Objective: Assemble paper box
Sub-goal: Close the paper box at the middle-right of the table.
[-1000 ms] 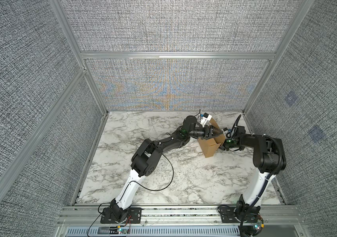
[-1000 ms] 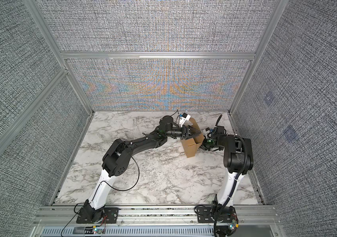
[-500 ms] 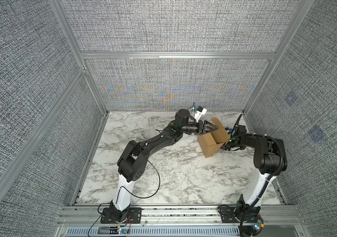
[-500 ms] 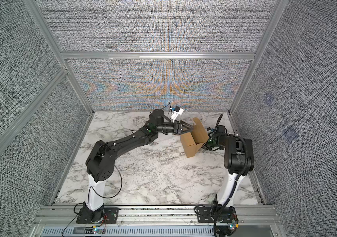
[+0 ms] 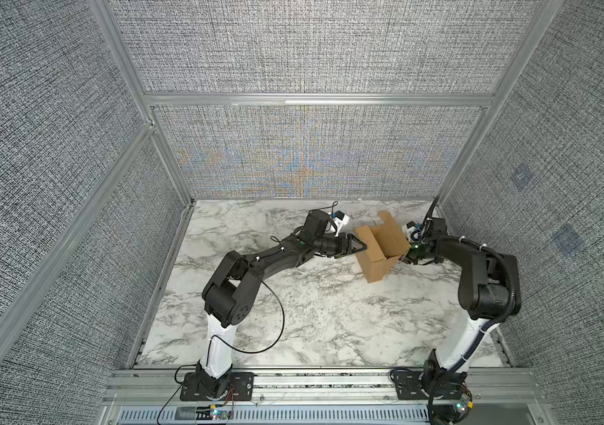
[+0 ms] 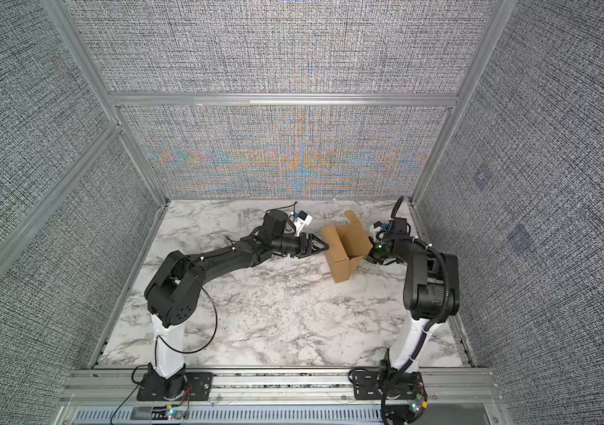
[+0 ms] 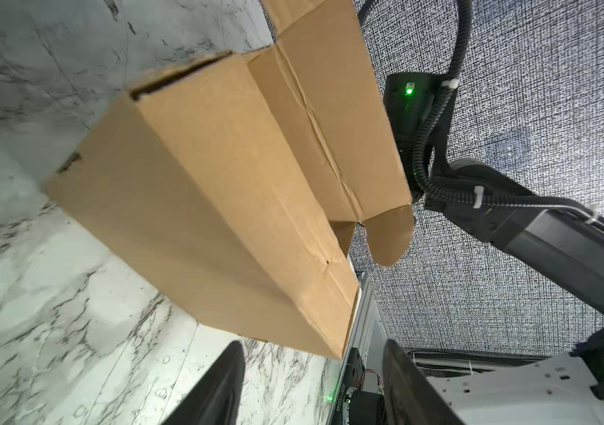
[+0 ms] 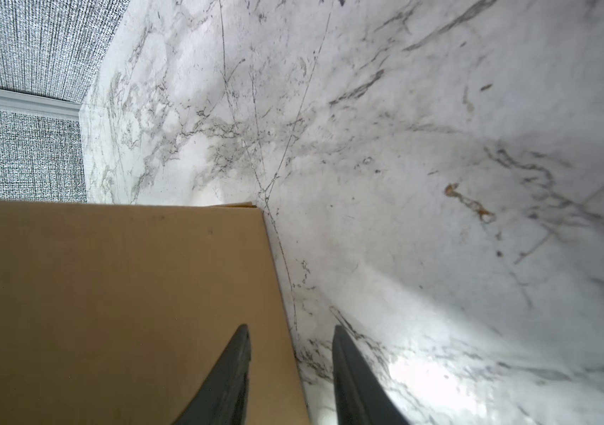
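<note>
The paper box [image 5: 377, 257] [image 6: 342, 254] is a tan cardboard piece, partly folded, standing tilted at the back right of the marble table, with a tabbed flap raised behind it. My left gripper [image 5: 363, 247] [image 7: 313, 347] is open, its tips at the box's left wall [image 7: 219, 184] with nothing between them. My right gripper [image 8: 289, 327] is on the box's right side, mostly hidden in both top views. Its jaws stand apart: one finger lies across a box panel [image 8: 109, 294], and the other is over bare marble.
The marble table [image 5: 311, 312] is enclosed by grey fabric walls, and the right wall [image 5: 550, 220] stands close behind my right arm. An aluminium rail [image 5: 329, 379] runs along the front edge. A black cable [image 5: 278, 323] loops beside my left arm.
My left gripper drew back from the box toward the left, and is now at the box's left wall. The box and my right arm have hardly moved.
</note>
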